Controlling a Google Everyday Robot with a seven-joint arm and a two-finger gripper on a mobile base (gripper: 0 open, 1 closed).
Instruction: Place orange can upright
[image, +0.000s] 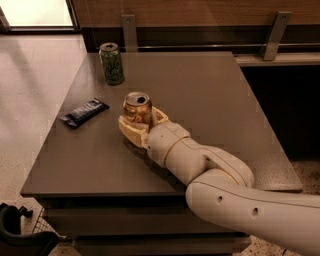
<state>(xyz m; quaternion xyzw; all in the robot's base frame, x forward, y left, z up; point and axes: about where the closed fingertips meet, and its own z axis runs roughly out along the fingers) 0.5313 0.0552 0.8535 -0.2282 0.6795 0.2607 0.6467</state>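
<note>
The gripper is pale tan plastic, yellower and duller than the rest, and sits low over the bench at the arm's far end. Just behind it is a short, rounded cream-white wrist segment crossed by thin darker seams. Further back from the gripper, the arm swells into smooth, glossy off-white shells, bulbous at the joint. The thickest segment, farthest from the gripper, bears two small dark round holes.
</note>
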